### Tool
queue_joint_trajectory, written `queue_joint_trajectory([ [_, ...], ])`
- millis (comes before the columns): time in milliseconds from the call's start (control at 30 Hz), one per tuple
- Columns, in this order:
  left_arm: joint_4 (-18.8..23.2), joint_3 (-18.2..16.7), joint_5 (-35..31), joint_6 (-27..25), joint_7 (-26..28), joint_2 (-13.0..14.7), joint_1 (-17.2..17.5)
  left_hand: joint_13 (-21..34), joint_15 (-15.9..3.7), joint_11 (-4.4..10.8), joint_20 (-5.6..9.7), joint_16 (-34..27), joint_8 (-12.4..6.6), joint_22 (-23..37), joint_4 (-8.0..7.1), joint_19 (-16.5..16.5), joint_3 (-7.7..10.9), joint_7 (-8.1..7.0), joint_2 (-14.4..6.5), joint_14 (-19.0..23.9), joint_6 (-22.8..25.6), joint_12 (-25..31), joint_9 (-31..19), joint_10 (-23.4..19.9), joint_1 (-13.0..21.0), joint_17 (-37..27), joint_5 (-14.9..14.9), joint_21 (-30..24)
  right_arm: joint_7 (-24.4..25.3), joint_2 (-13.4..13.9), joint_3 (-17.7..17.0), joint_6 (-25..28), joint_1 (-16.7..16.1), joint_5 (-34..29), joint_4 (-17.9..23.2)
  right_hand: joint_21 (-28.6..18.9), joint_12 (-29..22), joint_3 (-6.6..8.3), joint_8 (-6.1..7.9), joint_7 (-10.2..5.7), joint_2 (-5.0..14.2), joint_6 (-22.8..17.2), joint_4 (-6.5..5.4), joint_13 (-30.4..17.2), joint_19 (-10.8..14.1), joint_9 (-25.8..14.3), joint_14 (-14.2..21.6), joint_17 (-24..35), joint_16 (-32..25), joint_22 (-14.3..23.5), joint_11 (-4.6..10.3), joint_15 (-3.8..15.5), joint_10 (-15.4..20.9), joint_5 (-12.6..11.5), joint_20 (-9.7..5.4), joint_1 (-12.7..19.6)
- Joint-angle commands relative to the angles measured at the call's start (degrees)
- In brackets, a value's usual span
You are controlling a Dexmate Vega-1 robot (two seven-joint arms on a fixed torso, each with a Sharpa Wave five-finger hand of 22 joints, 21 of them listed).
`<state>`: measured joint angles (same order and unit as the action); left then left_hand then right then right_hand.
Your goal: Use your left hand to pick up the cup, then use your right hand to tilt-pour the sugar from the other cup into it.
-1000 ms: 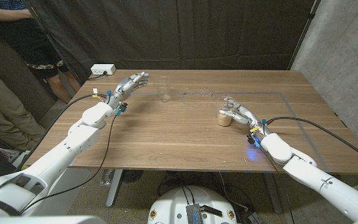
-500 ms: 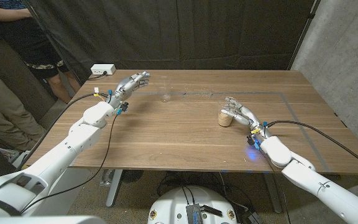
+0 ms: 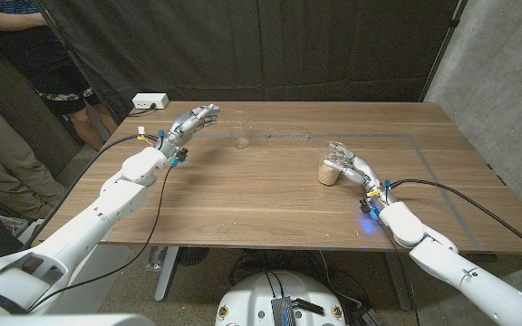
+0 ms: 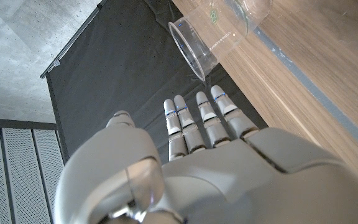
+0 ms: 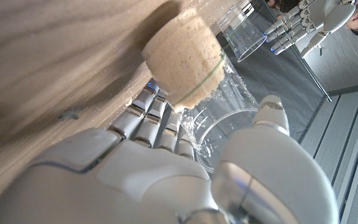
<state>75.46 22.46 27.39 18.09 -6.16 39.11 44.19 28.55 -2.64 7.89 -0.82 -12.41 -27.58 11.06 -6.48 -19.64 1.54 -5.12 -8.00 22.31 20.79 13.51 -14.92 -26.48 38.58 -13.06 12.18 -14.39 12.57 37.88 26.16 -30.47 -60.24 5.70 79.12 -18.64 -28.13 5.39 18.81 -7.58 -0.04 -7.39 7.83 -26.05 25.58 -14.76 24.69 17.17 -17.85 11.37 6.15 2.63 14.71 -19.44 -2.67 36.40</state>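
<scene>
The table carries both cups, well apart. The left hand hovers beside the empty cup, fingers straight and spread, holding nothing; the wrist view shows a gap between fingertips and cup. The right hand is part open around the sugar cup, which appears to stand on the wood. By my reading, neither pickup is finished: the left must close in, grasp and lift, then the right can lift and tilt-pour.

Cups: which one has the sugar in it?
The cup at the right hand, part-filled with tan sugar. The other cup, clear and empty, stands near the left hand.
</scene>
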Motion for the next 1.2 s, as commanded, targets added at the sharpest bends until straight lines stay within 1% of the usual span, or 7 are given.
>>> queue_joint_trajectory([
  [33, 1.28, -0.04, -0.35, -0.69, 1.01, 0.31, 0.41, 0.16, -6.11, -0.15, 0.18, -0.11, -0.05, 0.32, 0.05, -0.02, 0.25, 0.15, -0.06, 0.45, 0.57, 0.12, -0.03, -0.39, -0.13, -0.14, 0.09, 0.1, -1.93, -1.24, -0.23, -3.27, 0.8, 2.89, -2.4, -0.47, -0.88, 0.4, 0.67, -0.21, 0.02, -1.12, 0.26, -0.77, 1.16, -0.34, 1.18, 0.53, -0.52, 0.39, -0.13, 10.37, 0.97, 0.31, -8.36, 1.06],
  [200, 1.57, 0.01, -0.41, -1.02, 1.35, 0.27, 0.49, 0.17, -6.1, -0.18, 0.2, -0.1, -0.07, 0.32, 0.07, -0.05, 0.29, 0.2, -0.05, 0.45, 0.65, 0.11, -0.03, -0.38, -0.13, -0.14, 0.09, 0.1, -2.68, -1.04, -0.37, -3.89, 1.17, 3.19, -2.59, -0.54, -1.29, 0.43, 0.9, -0.24, 0.07, -1.36, 0.29, -1.14, 1.38, -0.49, 1.52, 0.78, -0.6, 0.47, -0.07, 10.38, 1.22, 0.45, -8.5, 1.29],
  [400, 1.49, 0.13, -0.44, -1.23, 1.57, 0.02, 0.4, 0.17, -6.11, -0.02, 0.21, -0.09, -0.06, 0.32, 0.09, -0.05, 0.34, 0.15, -0.06, 0.44, 0.69, 0.08, -0.02, -0.34, -0.12, -0.14, 0.09, 0.11, -3.4, -0.51, -1.06, -3.7, 0.98, 4.56, -1.36, -0.57, -1.69, 0.44, 1.14, -0.22, 0.11, -1.66, 0.31, -1.5, 1.49, -0.63, 1.79, 1.02, -0.66, 0.54, -0.18, 10.38, 1.49, 0.59, -8.44, 1.5],
  [700, 1.13, 0.22, -0.33, -1.42, 1.83, -0.46, 0.4, 0.19, -6.34, -0.17, 0.2, -0.12, -0.04, 0.32, 0.11, -0.08, 0.41, 0.11, -0.07, 0.53, 0.7, 0.09, -0.02, -0.41, -0.12, -0.15, 0.07, 0.12, -4.88, 0.51, -2.41, -1.58, -0.06, 8.44, 1.11, -0.63, -2.11, 0.45, 1.42, 0.04, 0.19, -1.97, 0.3, -2.01, 1.68, -0.82, 2.21, 1.37, -0.74, 0.64, -0.21, 10.39, 1.46, 0.82, -8.33, 1.74],
  [933, 1.08, 0.33, -0.9, -1.33, 2.35, -0.55, 0.36, 0.2, -6.21, -0.01, 0.2, -0.11, 0.01, 0.32, 0.14, -0.09, 0.45, 0.12, -0.04, 0.51, 0.63, 0.1, -0.02, -0.45, -0.11, -0.15, 0.06, 0.13, -6.2, 1.32, -3.2, 0.5, 0.14, 10.63, 2.57, -0.75, -2.69, 0.56, 1.85, 0.21, 0.23, -2.73, 0.45, -2.5, 2.0, -0.97, 2.42, 1.69, -0.71, 0.73, -0.37, 10.39, 1.87, 1.05, -8.01, 2.29],
  [1200, 1.39, 0.86, -2.48, -1.59, 3.1, -0.28, 0.28, 0.21, -6.2, -0.06, 0.22, -0.08, 0.07, 0.32, 0.18, -0.09, 0.53, 0.03, -0.02, 0.49, 0.55, 0.06, -0.02, -0.4, -0.1, -0.15, 0.05, 0.15, -8.28, 1.83, -3.69, 1.22, 1.23, 12.47, 2.23, -0.76, -2.97, 0.6, 1.97, 0.32, 0.33, -2.83, 0.43, -2.9, 2.0, -1.1, 2.65, 1.98, -0.71, 0.79, -0.69, 10.38, 1.74, 1.3, -7.75, 2.53],
])
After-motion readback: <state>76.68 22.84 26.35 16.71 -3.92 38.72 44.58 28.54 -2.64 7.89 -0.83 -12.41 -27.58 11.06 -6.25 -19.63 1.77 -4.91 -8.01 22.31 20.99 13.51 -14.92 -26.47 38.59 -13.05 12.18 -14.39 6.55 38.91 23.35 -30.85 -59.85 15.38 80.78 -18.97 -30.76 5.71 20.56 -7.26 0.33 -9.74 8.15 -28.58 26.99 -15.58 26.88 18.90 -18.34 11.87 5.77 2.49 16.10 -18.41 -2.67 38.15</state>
